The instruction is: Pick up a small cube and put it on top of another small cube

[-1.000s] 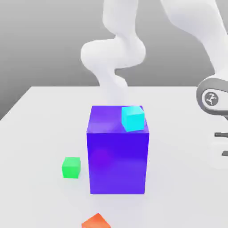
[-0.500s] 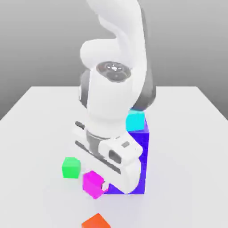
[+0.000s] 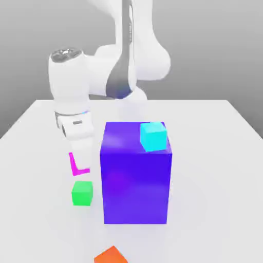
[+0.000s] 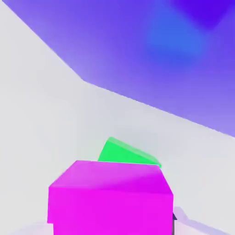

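Note:
The small magenta cube (image 3: 77, 165) hangs just above the table, and only an L-shaped part of it shows below my white hand in the exterior view. My gripper (image 3: 79, 162) is shut on it. The green cube (image 3: 82, 193) rests on the table directly beneath it, a small gap apart. In the hand view the magenta cube (image 4: 110, 197) is close up and covers part of the green cube (image 4: 126, 153) behind it.
A big blue-violet block (image 3: 136, 174) stands right beside the green cube, on the exterior view's right, with a small cyan cube (image 3: 153, 136) on its top. An orange cube (image 3: 110, 255) lies at the table's front edge. The block's side (image 4: 160, 59) looms in the hand view.
My arm has swung from the exterior view's right edge, past the front of the big block with the magenta cube in its grip, to above the green cube on the left.

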### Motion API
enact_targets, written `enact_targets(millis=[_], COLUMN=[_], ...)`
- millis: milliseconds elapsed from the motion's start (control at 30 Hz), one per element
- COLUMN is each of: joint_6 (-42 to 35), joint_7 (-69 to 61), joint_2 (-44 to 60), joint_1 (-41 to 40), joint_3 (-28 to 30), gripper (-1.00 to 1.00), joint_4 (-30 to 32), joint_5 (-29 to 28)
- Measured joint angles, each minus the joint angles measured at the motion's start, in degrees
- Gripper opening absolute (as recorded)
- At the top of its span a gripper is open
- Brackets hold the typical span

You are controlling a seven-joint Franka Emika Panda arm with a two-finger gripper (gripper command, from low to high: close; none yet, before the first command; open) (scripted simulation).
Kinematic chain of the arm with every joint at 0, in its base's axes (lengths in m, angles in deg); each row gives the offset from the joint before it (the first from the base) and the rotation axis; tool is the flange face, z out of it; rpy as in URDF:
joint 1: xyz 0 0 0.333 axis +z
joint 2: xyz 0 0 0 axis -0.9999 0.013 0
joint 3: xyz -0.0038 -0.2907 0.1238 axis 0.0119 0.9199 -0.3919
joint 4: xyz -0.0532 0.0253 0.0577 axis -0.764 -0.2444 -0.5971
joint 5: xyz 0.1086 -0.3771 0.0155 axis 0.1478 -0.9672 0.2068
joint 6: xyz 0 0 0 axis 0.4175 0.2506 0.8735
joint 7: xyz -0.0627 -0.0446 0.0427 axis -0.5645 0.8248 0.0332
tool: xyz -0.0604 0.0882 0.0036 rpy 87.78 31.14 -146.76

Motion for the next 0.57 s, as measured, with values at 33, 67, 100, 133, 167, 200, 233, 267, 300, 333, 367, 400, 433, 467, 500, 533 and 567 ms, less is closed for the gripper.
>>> enact_targets(millis=[33,67,100,133,167,200,233,267,300,333,367,400,433,467,500,533,567], joint_6=[1.84,3.76,5.72,7.71,9.71,11.71,13.12,13.12,13.12,13.12,13.12,13.12,13.86,13.25,11.95,10.3,8.48], joint_7=[-0.42,-0.89,-1.51,-2.35,-3.57,-5.31,-6.76,-6.76,-6.76,-6.76,-6.76,-6.76,-7.44,-6.55,-5.28,-4.13,-3.23], joint_2=[1.74,3.65,5.66,7.71,9.81,11.92,13.43,13.43,13.43,13.43,13.43,13.43,14.18,13.49,12.09,10.34,8.43], joint_1=[0.26,0.58,0.99,1.51,1.92,2.68,2.58,2.87,2.73,2.6,2.5,2.42,2.2,2.06,1.42,0.59,-0.14], joint_3=[0.2,0.38,0.55,0.7,0.59,0.13,-0.46,-0.49,-0.49,-0.49,-0.49,-0.49,-0.73,-0.7,-0.74,-0.96,-1.31], gripper=[-1.0,-1.0,-1.0,-1.0,-1.0,-1.0,1.0,1.0,1.0,1.0,1.0,1.0,1.0,1.0,1.0,1.0,1.0], joint_4=[-0.01,-0.06,-0.12,-0.18,-0.24,-0.31,-0.36,-0.36,-0.36,-0.36,-0.36,-0.36,-0.39,-0.36,-0.31,-0.25,-0.18], joint_5=[0.42,1.04,1.92,3.16,4.95,7.49,9.59,9.59,9.59,9.59,9.59,9.59,10.6,9.31,7.47,5.78,4.44])
